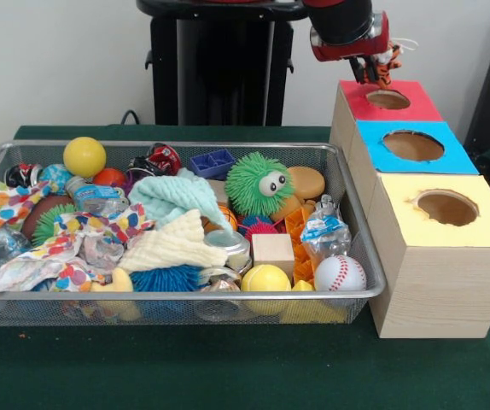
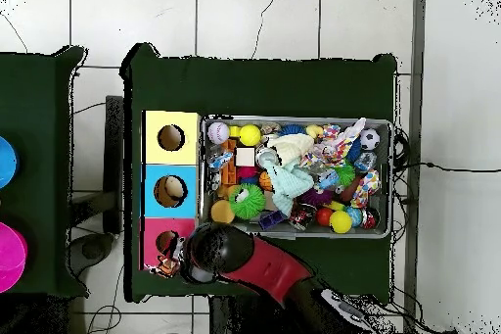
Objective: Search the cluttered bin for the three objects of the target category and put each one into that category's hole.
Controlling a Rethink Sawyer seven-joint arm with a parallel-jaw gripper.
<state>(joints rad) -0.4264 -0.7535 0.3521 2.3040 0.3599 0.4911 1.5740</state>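
Gripper (image 1: 371, 70) clamped on tiger plush (image 1: 387, 60), hanging just above red box hole (image 1: 388, 99). Blue-topped box (image 1: 413, 145) and yellow-topped box (image 1: 446, 207) adjoin. Green puffball (image 1: 258, 184) sits in wire bin (image 1: 177, 306). Overhead, arm (image 2: 256, 269) partly hides the grip.

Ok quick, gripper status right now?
Gripper: closed on the tiger plush, held just above the red-topped box's hole.

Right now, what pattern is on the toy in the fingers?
Orange with black stripes: the tiger plush held over the red-topped box; front view shows it best.
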